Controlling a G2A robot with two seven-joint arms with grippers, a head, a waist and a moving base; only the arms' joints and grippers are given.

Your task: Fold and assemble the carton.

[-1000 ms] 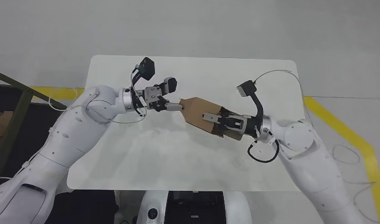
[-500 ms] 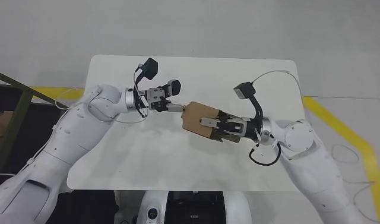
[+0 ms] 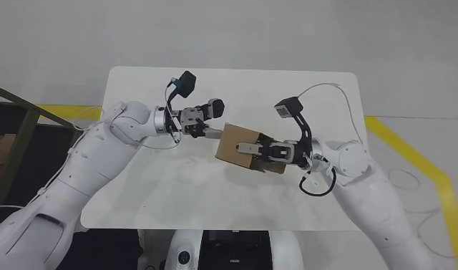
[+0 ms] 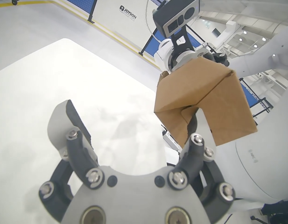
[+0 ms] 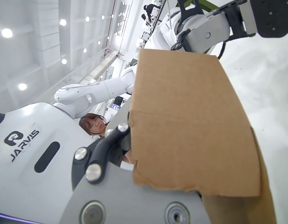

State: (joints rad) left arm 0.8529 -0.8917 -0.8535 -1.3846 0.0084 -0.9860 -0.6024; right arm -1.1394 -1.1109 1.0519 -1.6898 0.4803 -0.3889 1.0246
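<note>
One brown carton (image 3: 242, 144), squared up into a tube but with its ends not yet closed, hangs over the middle of the white table (image 3: 143, 191), lifted off the surface. The right gripper (image 3: 259, 150) is clamped on the carton's wall at the end nearer its own arm, one finger lying along the upper panel. At the opposite end the left gripper (image 4: 132, 117) stands with its fingers wide apart. One fingertip (image 4: 192, 124) touches a small folded flap at the carton's open end, while the other is off to the side, touching nothing. The board looks light and thin, stiff across its panels yet ready to hinge at the creases, and likely to dent under a hard pinch. A sound hold would be across a wall close to a fold line, leaving the flaps free to be pushed inward.
</note>
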